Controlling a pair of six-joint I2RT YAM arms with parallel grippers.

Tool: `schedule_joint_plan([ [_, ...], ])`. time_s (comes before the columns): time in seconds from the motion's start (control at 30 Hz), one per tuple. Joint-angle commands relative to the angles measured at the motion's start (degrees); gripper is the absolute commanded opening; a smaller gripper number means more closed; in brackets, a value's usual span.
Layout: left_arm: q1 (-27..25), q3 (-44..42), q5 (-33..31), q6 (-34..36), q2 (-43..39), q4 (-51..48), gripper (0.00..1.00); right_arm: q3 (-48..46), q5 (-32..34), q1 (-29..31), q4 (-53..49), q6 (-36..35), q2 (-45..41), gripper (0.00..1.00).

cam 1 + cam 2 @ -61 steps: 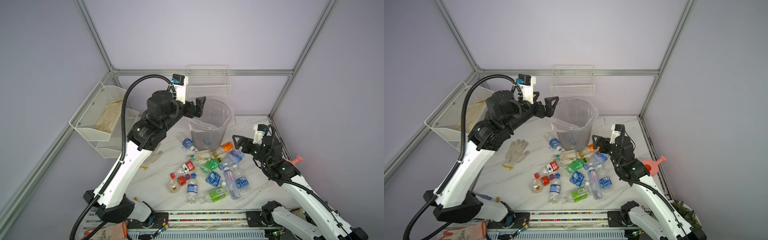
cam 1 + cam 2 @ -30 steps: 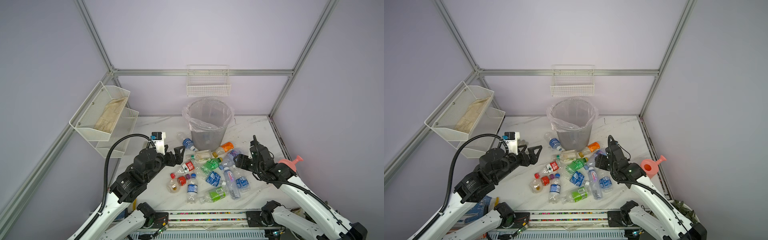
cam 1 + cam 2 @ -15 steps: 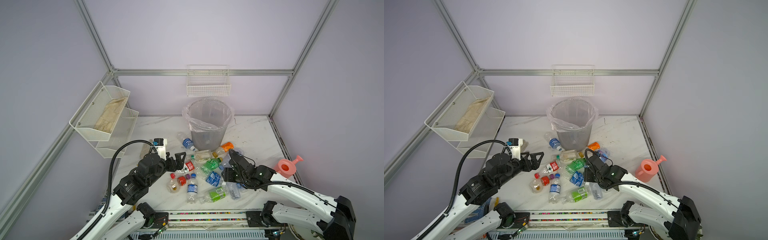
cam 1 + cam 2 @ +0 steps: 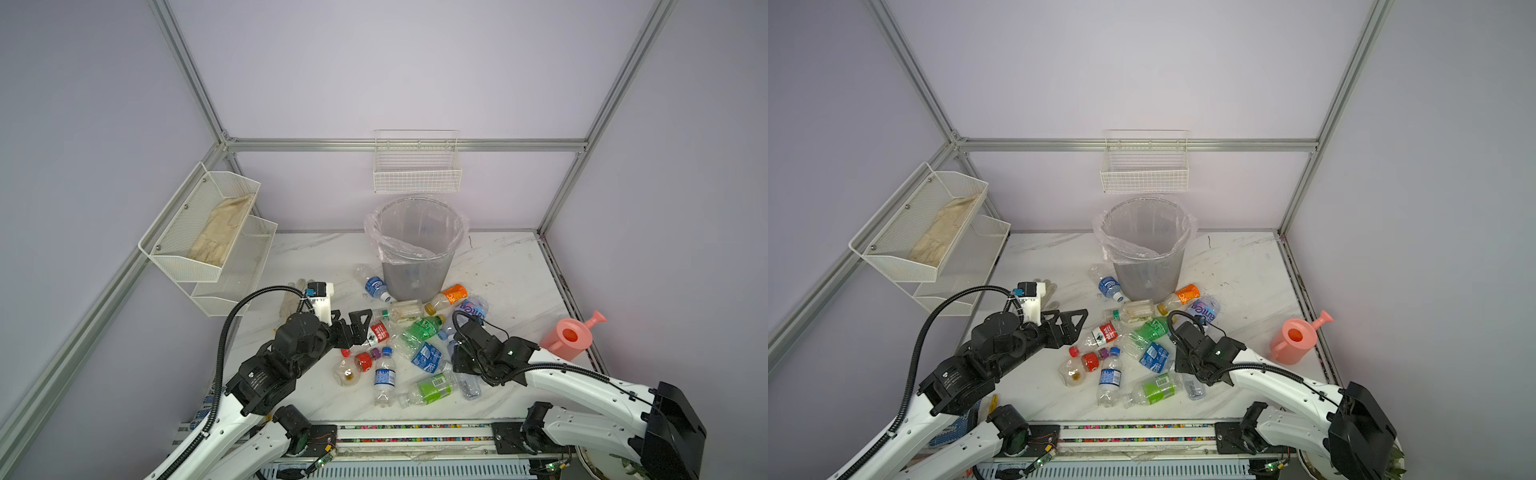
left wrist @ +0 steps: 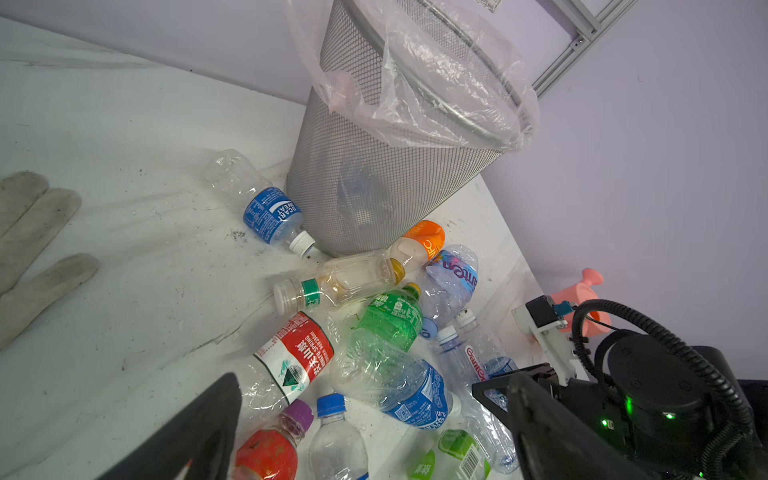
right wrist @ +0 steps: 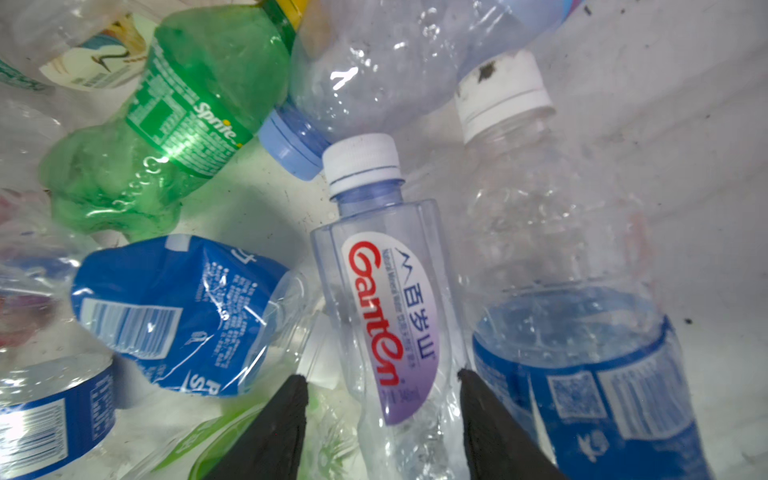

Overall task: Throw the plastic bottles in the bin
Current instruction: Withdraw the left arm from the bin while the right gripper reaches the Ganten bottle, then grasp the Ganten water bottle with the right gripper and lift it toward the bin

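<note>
— Twelve or so plastic bottles (image 4: 419, 328) down on the table (image 4: 498, 266), heaped just in front of the bin (image 4: 415, 274), two or three right against its foot.

— And the right gripper (image 6: 379, 376)?

— Low over the heap, jaws roughly half apart, straddling the lower body of the clear bottle with red lettering (image 6: 386, 299). One finger (image 6: 490, 424) right at the bottle's side, a sliver of space at the other. Pinched or merely bracketed: cannot tell.

— Left gripper (image 4: 1080, 325)?

— Spread wide, nothing in it, tips just beside the red-labelled bottle (image 4: 1104, 332). Touching or not: hard to say.

— Advice for finishing this pick?

— Squeeze squarely across the body, a little above the crumpled base. Thin plastic, probably quick to buckle and squirt out under a hard or lopsided pinch. Worth minding the neighbours too: a blue-banded bottle (image 6: 582, 374) pressed close on one side, a crushed blue-labelled one (image 6: 166, 307) on the other. Better to keep the fingertips clear of both.

— Then?

— Straight up first, out of the heap, before any swing. High enough to pass the bin's rim and its loose clear liner (image 5: 436, 83). Release only once well over the opening, never at the edge.

— Left arm meanwhile?

— Best kept wide of that path.
</note>
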Motion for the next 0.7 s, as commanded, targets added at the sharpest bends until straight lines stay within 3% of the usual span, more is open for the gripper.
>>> schedule_joint_plan([
  [0.0, -0.6, -3.1, 0.6, -1.5, -0.9, 1.4, 0.98, -1.8, 1.4, 0.3, 1.6, 0.9, 0.6, 0.61],
  [0.53, -1.2, -3.7, 1.5, -2.2, -3.4, 0.2, 0.98, -2.3, 1.5, 0.4, 7.4, -0.1, 8.7, 0.57],
  [0.67, -1.2, -3.8, 1.2, -2.3, -2.8, 0.1, 0.98, -2.4, 2.1, 0.4, 6.6, -0.7, 8.4, 0.68],
])
